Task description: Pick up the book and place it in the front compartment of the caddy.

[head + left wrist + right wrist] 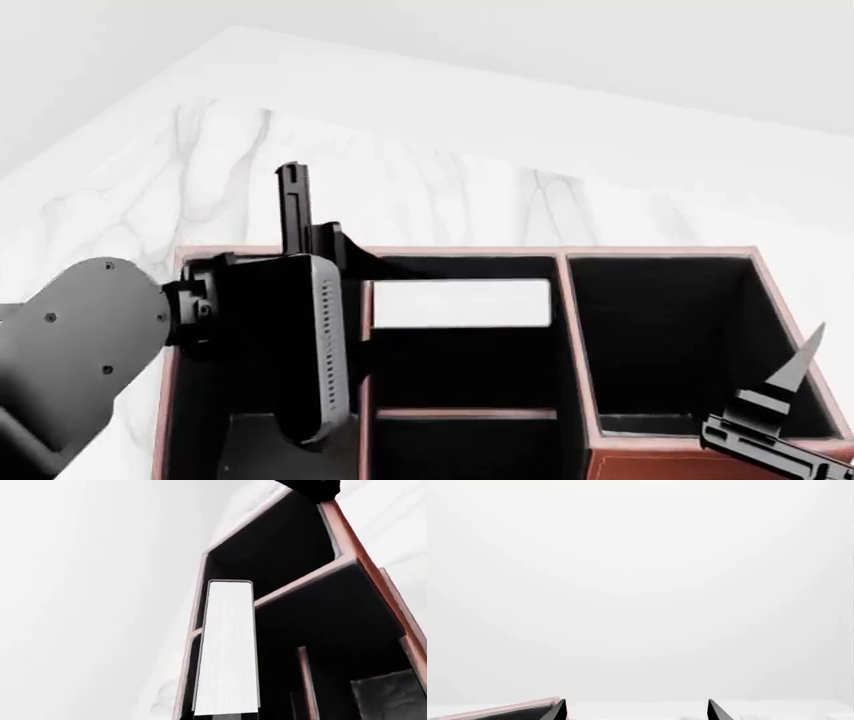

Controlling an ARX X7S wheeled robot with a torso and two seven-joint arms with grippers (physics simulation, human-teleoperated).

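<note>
Your thin black book with white page edges (461, 304) is standing on edge inside a middle section of the reddish-brown leather-look caddy (663, 253), which is sitting on the white marbled worktop (160, 170). Your left end effector (310, 235) is hovering over the caddy's left side; I cannot tell its grip. Your right end effector (635, 711) is holding its fingers spread, gripping nothing.

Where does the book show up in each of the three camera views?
Head view: the book shows its white page edge in the caddy's middle compartment, right of the left arm.
Left wrist view: the book fills the lower centre, page edge up, against the caddy's left wall.
Right wrist view: not in it.
Shared landmark: the caddy's reddish-brown rim.
</note>
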